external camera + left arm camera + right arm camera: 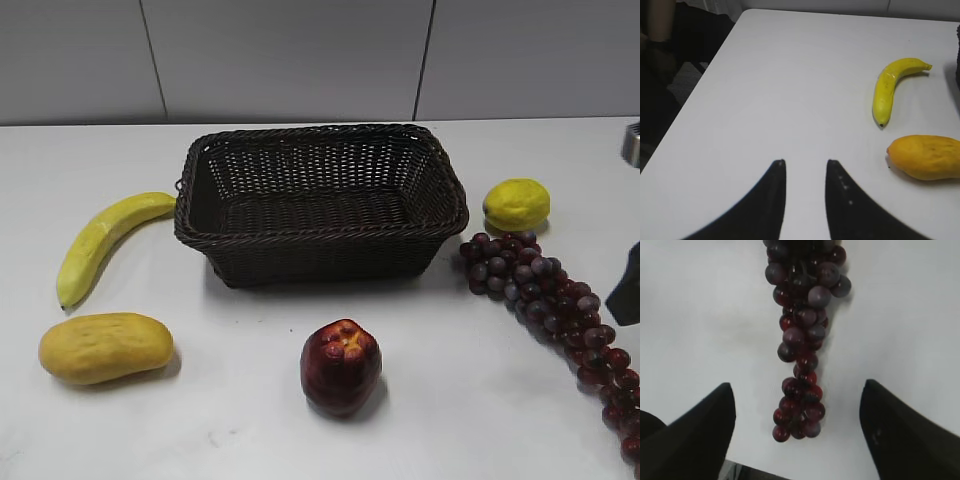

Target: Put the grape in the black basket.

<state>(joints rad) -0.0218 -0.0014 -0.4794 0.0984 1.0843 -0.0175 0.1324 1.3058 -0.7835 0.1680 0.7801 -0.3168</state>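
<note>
At the near right corner of the white surface (250, 440), the right pincer (797, 432) hangs wide open above the narrow tail of the grape bunch (802, 340), one dark finger on either side and nothing gripped. The bunch runs from that corner edge back toward the right end of the black basket (320, 195), its thick end lying just beside the basket's near right corner. It will likely handle as a loose, floppy string of small round berries: light, slick-skinned, prone to sag and swing if lifted by one end. A hold across the fuller middle, where the cluster is densest, looks safer than pinching the thin tail. Toward the near left, the left pincer (805, 167) rests slightly parted and empty over bare surface. A red apple (341, 366) sits at the near middle, a mango (105, 347) and a banana (105, 243) along the left side. The basket stands empty at centre, with a lemon (516, 204) beyond its right end, near the far right.
</note>
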